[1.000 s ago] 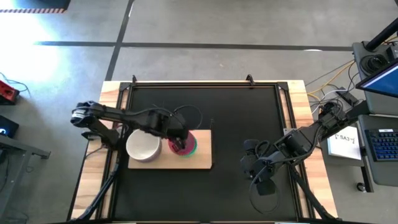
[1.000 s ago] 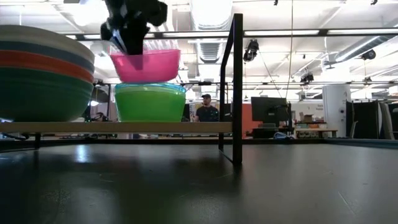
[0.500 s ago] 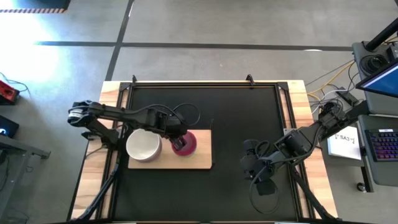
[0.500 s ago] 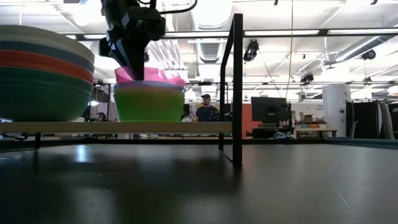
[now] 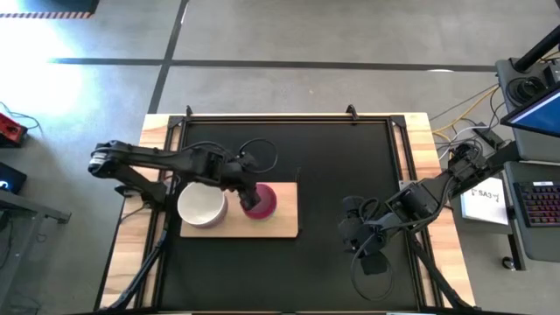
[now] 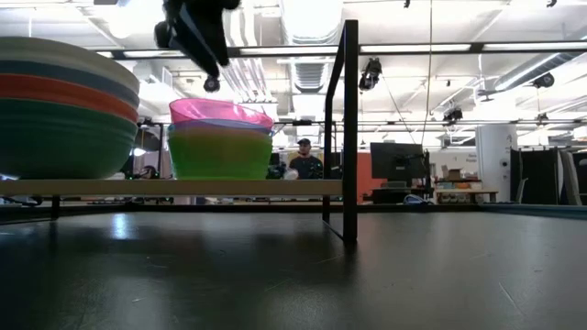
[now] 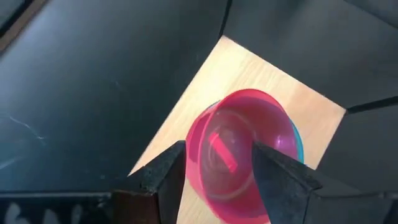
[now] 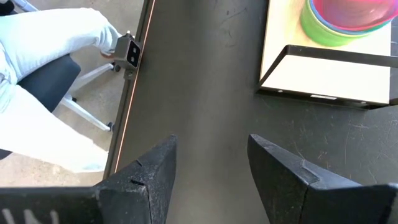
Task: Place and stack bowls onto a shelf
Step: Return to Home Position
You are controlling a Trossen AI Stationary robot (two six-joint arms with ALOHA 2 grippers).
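Your left gripper (image 7: 219, 149) hangs empty, fingers apart, above the magenta bowl (image 6: 220, 112). Your right gripper (image 8: 211, 144), fingers spread too, waits over the table (image 5: 350, 157).

Left pincer (image 7: 219, 148) open above the stacked bowls

Its two dark fingers stand spread apart and grip nothing; the magenta bowl (image 7: 239, 152) shows in the gap between them, farther off. That bowl sits nested in a cyan bowl (image 7: 299, 140), of which only a thin arc of rim peeks out on one side. Both rest on the pale wooden shelf (image 7: 249, 68), with the black surface (image 7: 93, 81) around it.
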